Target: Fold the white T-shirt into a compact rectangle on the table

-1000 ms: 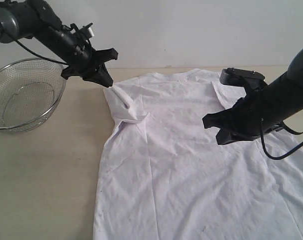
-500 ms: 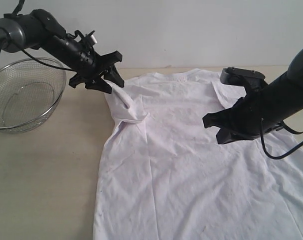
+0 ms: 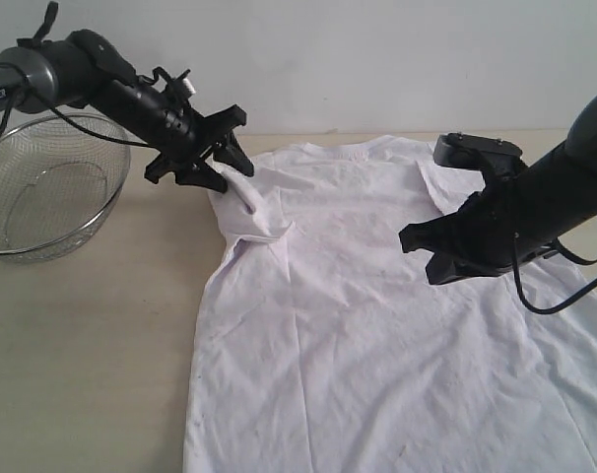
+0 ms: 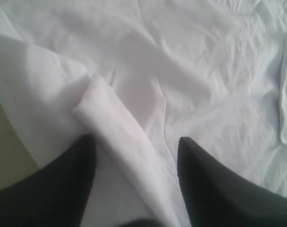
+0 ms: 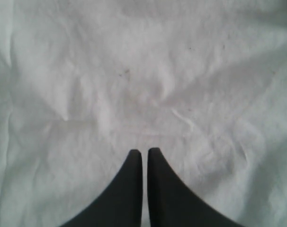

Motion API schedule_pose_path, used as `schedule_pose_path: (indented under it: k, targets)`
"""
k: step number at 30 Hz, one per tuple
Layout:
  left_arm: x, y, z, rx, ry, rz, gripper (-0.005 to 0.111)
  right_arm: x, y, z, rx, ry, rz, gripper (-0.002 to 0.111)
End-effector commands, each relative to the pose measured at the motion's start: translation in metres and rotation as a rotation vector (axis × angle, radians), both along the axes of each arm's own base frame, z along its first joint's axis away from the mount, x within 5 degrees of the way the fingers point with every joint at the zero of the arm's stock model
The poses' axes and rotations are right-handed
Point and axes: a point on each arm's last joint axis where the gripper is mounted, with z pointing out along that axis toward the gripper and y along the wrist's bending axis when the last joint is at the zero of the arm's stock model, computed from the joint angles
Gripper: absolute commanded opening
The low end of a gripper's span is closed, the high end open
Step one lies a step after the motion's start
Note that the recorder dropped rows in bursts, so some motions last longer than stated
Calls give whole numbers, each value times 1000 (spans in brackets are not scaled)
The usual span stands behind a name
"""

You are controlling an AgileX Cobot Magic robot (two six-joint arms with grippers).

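Observation:
The white T-shirt (image 3: 377,335) lies spread on the table (image 3: 92,345), plain side up, collar toward the far edge. Its left sleeve (image 3: 251,219) is folded inward over the body. My left gripper (image 3: 225,169) hovers at that shoulder and is open. A raised ridge of white cloth (image 4: 120,127) runs between its two black fingers (image 4: 72,179), gripped by neither. My right gripper (image 3: 422,258) hangs just above the shirt's right chest area, shut and empty. In the right wrist view the right gripper (image 5: 144,152) points at wrinkled shirt fabric (image 5: 148,85).
A silver wire-mesh bowl (image 3: 47,187) stands on the table at the far left, close to the left arm. Bare tabletop stretches left of the shirt down to the near edge. A pale wall backs the table.
The left gripper has opened and has shifted slightly right and down toward the shoulder. The right arm and the shirt body have not moved.

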Motion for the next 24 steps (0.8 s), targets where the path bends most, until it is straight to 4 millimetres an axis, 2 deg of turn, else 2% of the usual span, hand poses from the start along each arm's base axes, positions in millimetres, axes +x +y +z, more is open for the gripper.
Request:
schedule_pose_path:
  k: [1, 13, 18, 22, 24]
  targets:
    - [-2, -11, -9, -10, 18, -12, 51, -2, -1, 3, 0, -7, 9, 0]
    - [3, -12, -12, -17, -18, 28, 49, -3, 0, 3, 4, 2, 15, 0]
    - [8, -11, -12, -15, -55, 63, 28, -2, 0, 4, 8, -4, 21, 0]
    - [11, -11, -12, -12, -80, 79, 26, -2, 0, 4, 7, -4, 23, 0]
    - [11, -11, -12, 0, -106, 51, 21, -2, 0, 4, 7, -4, 23, 0]
